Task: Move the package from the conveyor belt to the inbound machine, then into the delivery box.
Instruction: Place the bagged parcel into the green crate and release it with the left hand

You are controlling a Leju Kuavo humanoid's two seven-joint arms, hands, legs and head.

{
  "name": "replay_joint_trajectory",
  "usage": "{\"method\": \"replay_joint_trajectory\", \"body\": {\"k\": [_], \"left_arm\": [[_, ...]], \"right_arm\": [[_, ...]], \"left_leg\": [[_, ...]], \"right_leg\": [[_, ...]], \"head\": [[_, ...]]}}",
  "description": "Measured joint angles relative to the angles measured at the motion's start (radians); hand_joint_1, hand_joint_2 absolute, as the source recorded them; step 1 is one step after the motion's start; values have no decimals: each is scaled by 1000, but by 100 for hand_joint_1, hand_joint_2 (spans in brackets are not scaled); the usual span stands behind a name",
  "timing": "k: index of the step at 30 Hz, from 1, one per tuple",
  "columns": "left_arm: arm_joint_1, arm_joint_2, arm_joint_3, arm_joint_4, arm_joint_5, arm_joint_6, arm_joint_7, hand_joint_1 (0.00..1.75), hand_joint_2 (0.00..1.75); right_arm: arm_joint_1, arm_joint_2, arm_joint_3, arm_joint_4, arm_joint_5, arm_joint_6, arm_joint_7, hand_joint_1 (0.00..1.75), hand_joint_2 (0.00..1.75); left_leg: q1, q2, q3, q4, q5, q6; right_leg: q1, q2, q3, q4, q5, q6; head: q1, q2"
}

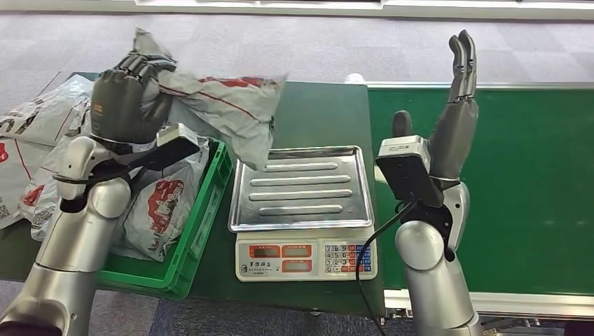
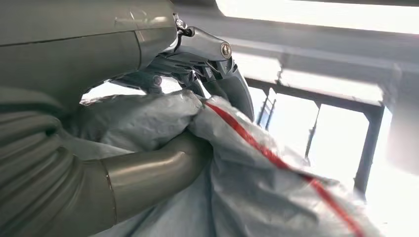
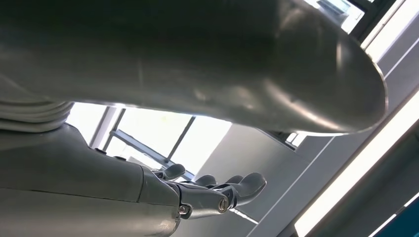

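**Q:** Package (image 1: 231,105) position at this stage?

**A:** Held in the air by the left hand (image 1: 126,98), above the gap between the green crate (image 1: 203,217) on the left and the scale (image 1: 302,210) in the middle of the table (image 1: 319,112). One end is bunched in the hand; the rest hangs down and right, its lowest corner just over the far-left corner of the scale's steel tray (image 1: 305,185). Whether it touches the tray cannot be told.

**Q:** How firm is the hold?

**A:** The left wrist view shows the thumb (image 2: 148,173) and the dark fingers (image 2: 232,84) closed on a fold of the grey wrapper, beside its red stripe.

**Q:** And the right hand (image 1: 455,126)?

**A:** Raised over the near part of the conveyor belt (image 1: 518,182), fingers straight and pointing up, holding nothing. The right wrist view shows them loosely extended.

**Q:** Progress?

**A:** The package is off the belt, so the first leg is done. The tray is bare and the package sits toward the crate side, so the move into the crate, taken as the delivery box, seems to be in hand; whether weighing is finished cannot be read from the scale display. Several similar packages (image 1: 157,210) already lie in the crate. What remains, by this reading, is to carry it over the crate and let go.
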Motion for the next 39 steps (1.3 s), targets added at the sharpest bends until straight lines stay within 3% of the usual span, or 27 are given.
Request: {"method": "replay_joint_trajectory", "body": {"k": [4, 9, 10, 13, 14, 15, 19, 23, 26, 30, 36, 37, 39], "left_arm": [[23, -18, 87, -60, -20, 33, 0, 175, 175], [16, -27, 172, -73, -121, 128, 65, 175, 175], [10, -27, 186, -69, -147, 135, 78, 158, 175], [-16, -19, 218, -27, -332, 164, 175, 27, 175], [-24, -13, 224, 0, -428, 163, 226, 0, 175], [-33, -6, 230, 36, -517, 150, 276, 0, 175], [-74, 25, 229, 256, -625, 111, 460, 0, 0], [-108, 64, 164, 479, -626, 112, 645, 0, 0], [-110, 72, 140, 560, -627, 163, 672, 0, 0], [-93, 59, 165, 525, -626, 324, 592, 0, 0], [-64, 27, 234, 418, -625, 343, 525, 0, 0], [-57, 17, 243, 402, -616, 361, 498, 0, 0], [-35, -18, 282, 326, -535, 415, 350, 0, 0]], "right_arm": [[1, 0, -2, -4, 0, -1, 3, 0, 0], [0, 0, -2, -3, -3, -7, 4, 0, 0], [-1, 0, -2, -2, -5, -8, 4, 0, 0], [-12, 0, -2, 2, -16, -8, 0, 0, 0], [-18, 0, -2, 5, -20, -6, -2, 0, 0], [-26, 1, -2, 8, -23, -4, -4, 0, 0], [-58, 4, -2, 23, -35, 15, -2, 0, 0], [-86, 10, -2, 35, -38, 24, 7, 0, 0], [-84, 15, -2, 37, -30, 24, 11, 0, 0], [-70, 18, -2, 37, -19, 20, 16, 0, 0], [-62, 18, -2, 37, -18, 17, 16, 0, 0], [-62, 18, -2, 37, -18, 15, 16, 0, 0], [-61, 17, -2, 38, -25, 4, 13, 0, 0]], "left_leg": [[1, -2, -1, 0, 0, 0], [1, -1, -2, 0, 0, 0], [1, -1, -2, 0, 0, 0], [1, -2, -2, 0, 0, 0], [1, -2, -2, 0, 0, 0], [1, -2, -1, 0, 1, 0], [1, -2, -1, 0, 2, -1], [1, -1, -1, 0, 2, -2], [1, -1, -2, 0, 2, -2], [1, -2, -3, 0, 2, -1], [0, -1, -3, 0, 1, -1], [0, -1, -3, 0, 1, -1], [1, -2, -3, 0, 2, -1]], "right_leg": [[1, -2, 0, 0, -1, 0], [1, -2, 0, 0, 0, -1], [1, -2, 0, 0, 0, 0], [1, -2, 0, 0, 0, 0], [1, -2, 0, 0, 0, 0], [1, -2, 0, 0, 0, -1], [1, -2, 0, 0, 1, -2], [2, -1, -1, 0, 1, -3], [1, -1, -1, 0, 1, -3], [1, -1, -1, 0, 1, -2], [0, -1, -2, 0, 1, -2], [0, -1, -2, 0, 1, -2], [1, -2, -2, 0, 2, -2]], "head": [[0, 0], [0, 0], [0, 0], [0, 0], [0, 0], [0, 0], [0, 0], [0, 0], [0, 0], [0, 0], [0, 0], [0, 0], [0, 0]]}}
